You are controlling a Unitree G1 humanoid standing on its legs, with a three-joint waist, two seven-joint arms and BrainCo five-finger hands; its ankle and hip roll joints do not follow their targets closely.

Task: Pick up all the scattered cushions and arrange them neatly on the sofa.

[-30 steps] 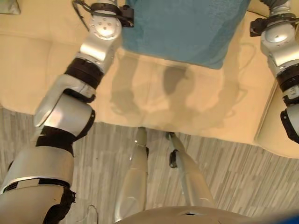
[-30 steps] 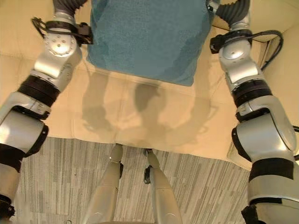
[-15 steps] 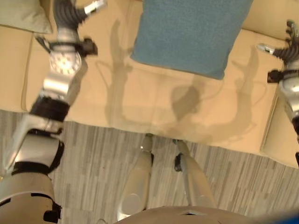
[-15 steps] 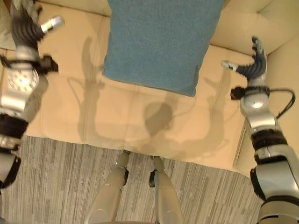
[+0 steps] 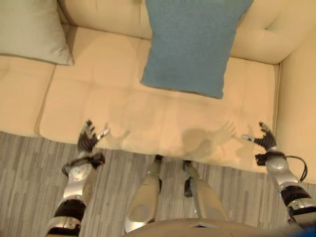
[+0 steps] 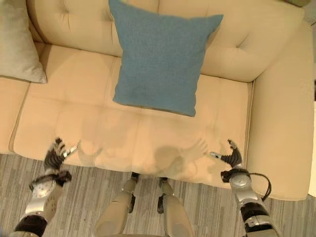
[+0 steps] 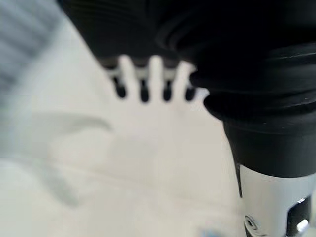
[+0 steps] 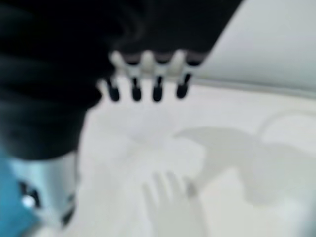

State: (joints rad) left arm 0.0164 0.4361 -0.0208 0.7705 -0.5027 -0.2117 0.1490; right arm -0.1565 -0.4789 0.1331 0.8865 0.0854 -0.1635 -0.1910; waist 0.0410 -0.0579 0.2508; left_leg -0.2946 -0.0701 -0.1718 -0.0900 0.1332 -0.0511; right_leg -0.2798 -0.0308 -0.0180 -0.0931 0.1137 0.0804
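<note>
Blue cushion (image 6: 159,58) leans upright against sofa (image 6: 148,143) backrest; left hand (image 5: 89,139) and right hand (image 5: 265,142), both released, flank the front edge.

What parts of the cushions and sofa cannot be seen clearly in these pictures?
- Beige cushion: cut off by the left and top edges in both eye views.
- Blue cushion: top cut off in the left eye view.
- Sofa: left side cut off in both eye views.
- Sofa surface past the left robot hand and right robot hand: blurred in both wrist views.

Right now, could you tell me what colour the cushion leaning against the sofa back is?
Teal blue cushion, clearest in the right eye view.
</note>
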